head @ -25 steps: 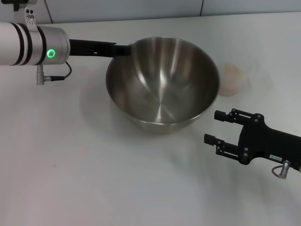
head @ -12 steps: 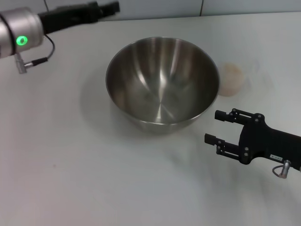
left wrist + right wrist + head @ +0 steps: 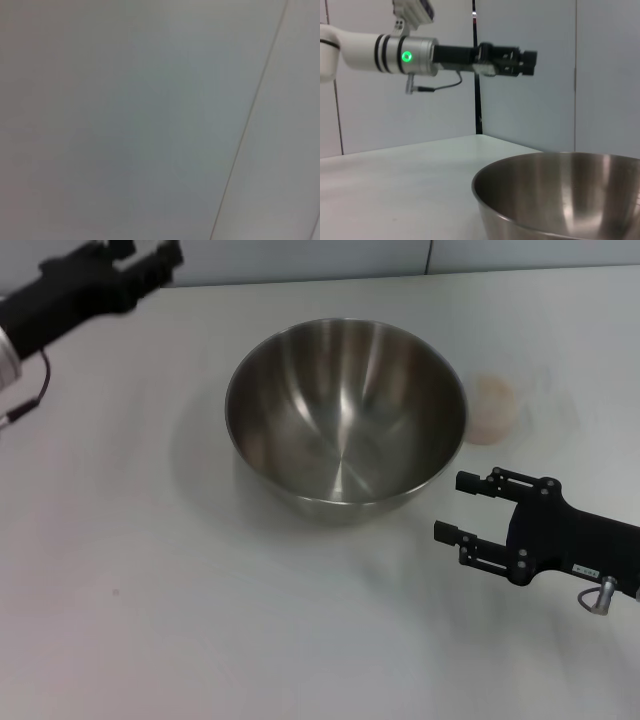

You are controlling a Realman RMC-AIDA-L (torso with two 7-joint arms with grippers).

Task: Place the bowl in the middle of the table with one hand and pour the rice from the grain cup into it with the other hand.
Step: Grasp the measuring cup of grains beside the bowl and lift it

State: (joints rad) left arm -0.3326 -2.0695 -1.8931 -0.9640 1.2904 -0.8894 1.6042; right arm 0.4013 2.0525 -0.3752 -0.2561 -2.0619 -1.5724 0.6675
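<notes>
- The bowl sat upright near the middle of the table, toward its far edge.
- The grain cup, holding rice, stood just beside the bowl, nearer the right edge.
- The right gripper hovered near the front-right corner, fingers spread, empty.
- The left gripper hung raised over the far-left corner, fingers spread wide, empty.

Large round brushed stainless-steel bowl resting on the plain matte white tabletop, near edge of the view. Above and beyond it, the black two-finger left gripper on its silver cylindrical arm (green indicator lit) extends level, well clear of the bowl, before a pale panelled wall.
</notes>
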